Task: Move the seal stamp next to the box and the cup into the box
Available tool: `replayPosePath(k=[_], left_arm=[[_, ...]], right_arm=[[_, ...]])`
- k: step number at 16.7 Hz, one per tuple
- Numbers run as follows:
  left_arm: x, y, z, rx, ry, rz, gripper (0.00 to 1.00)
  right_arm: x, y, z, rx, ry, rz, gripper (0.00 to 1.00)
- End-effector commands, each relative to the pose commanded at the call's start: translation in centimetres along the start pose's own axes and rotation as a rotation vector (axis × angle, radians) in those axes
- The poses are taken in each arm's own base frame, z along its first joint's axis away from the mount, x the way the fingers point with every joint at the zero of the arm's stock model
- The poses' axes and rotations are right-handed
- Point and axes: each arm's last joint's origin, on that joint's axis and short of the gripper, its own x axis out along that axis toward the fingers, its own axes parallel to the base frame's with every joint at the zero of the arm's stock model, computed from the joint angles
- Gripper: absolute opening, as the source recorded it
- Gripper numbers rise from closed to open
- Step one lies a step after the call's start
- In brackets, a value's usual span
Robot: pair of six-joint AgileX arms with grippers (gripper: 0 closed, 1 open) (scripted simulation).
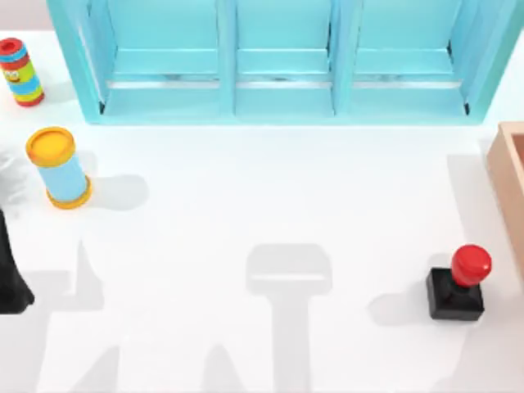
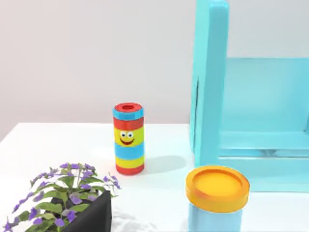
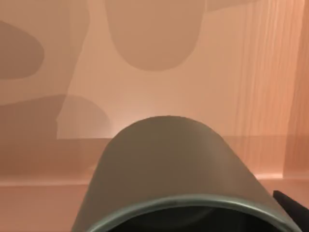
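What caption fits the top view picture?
Seal stamp stands beside the box, near a turquoise shelf.

Counting what is sitting on the table

Showing one seal stamp [image 1: 457,288], one cup [image 3: 174,174], one box [image 1: 509,176], one shelf unit [image 1: 282,61], two cylinders [image 1: 59,167] [image 1: 20,71], one plant [image 2: 67,200].

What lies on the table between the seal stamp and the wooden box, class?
Nothing. In the top view a narrow strip of bare white table separates the seal stamp from the box at the right edge; they are not touching.
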Motion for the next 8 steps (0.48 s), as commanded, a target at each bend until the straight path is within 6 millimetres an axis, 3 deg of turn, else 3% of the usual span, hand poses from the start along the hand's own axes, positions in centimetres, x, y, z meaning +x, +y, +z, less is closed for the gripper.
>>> replayPosePath(k=[8], left_arm=[[0.0, 0.0, 0.0, 0.0, 0.0, 0.0, 1.0]], right_arm=[[5.5, 0.8, 0.0, 0.0, -0.011, -0.004, 0.0]])
